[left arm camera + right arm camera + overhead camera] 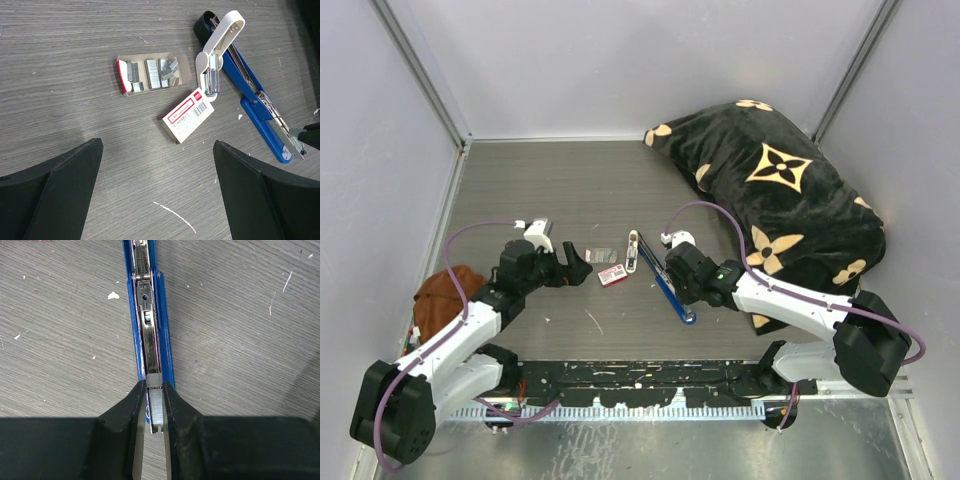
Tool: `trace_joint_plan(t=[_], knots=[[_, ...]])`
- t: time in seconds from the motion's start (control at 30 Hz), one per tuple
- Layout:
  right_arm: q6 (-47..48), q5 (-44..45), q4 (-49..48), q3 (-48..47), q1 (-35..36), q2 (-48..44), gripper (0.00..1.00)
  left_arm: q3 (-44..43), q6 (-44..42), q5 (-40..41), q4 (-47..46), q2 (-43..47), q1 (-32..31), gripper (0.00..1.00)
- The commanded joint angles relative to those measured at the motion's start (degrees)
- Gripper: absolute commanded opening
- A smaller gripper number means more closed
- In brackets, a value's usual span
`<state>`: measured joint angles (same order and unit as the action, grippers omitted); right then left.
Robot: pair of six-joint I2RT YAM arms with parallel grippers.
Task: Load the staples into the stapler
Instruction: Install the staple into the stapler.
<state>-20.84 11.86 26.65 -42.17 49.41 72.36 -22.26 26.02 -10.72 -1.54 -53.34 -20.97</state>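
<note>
Midway: the stapler [150,315] lies opened on the table [240,340], right end effector [152,405] clamps the staples [155,410] just over the front end of its metal channel, seemingly not seated yet, closing it also pending, left end effector [157,150] hangs wide open to the left of the staple box [187,115].

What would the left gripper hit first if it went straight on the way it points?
Most likely the red-and-white box, just ahead of the open left gripper and slightly right; depth is unclear, so it might touch bare table first.
</note>
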Motion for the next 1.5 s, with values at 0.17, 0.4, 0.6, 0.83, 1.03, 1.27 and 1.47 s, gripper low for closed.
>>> trace_joint_plan(t=[0.17, 0.4, 0.6, 0.83, 1.03, 1.27, 1.47], knots=[[0.84, 0.05, -0.91, 0.31, -0.45, 0.47, 0.15, -0.17, -1.30, 0.51, -2.95, 1.31, 0.05, 0.95], [1.11, -0.69, -1.42, 0.13, -0.45, 0.66, 0.15, -0.21, -1.32, 0.61, -3.02, 1.12, 0.00, 0.95], [1.14, -1.18, -1.48, -0.92, -0.45, 0.02, 0.14, -0.18, -1.32, 0.62, -3.03, 1.18, 0.05, 0.95], [1.28, -1.45, -1.71, -0.74, -0.45, 0.95, 0.13, -0.15, -1.41, 0.70, -2.94, 1.37, 0.05, 0.95], [0.90, -1.77, -1.46, -1.44, -0.45, 1.12, 0.11, -0.11, -1.41, 0.70, -2.94, 1.28, 0.05, 0.95], [0.64, -1.66, 0.06, -3.47, -0.45, 1.08, 0.12, -0.15, -1.41, 0.59, -2.95, 1.07, 0.01, 0.95], [0.30, -2.13, 0.47, -3.88, -0.41, 0.42, 0.11, -0.11, -1.41, 0.62, -2.94, 1.17, 0.05, 0.95]])
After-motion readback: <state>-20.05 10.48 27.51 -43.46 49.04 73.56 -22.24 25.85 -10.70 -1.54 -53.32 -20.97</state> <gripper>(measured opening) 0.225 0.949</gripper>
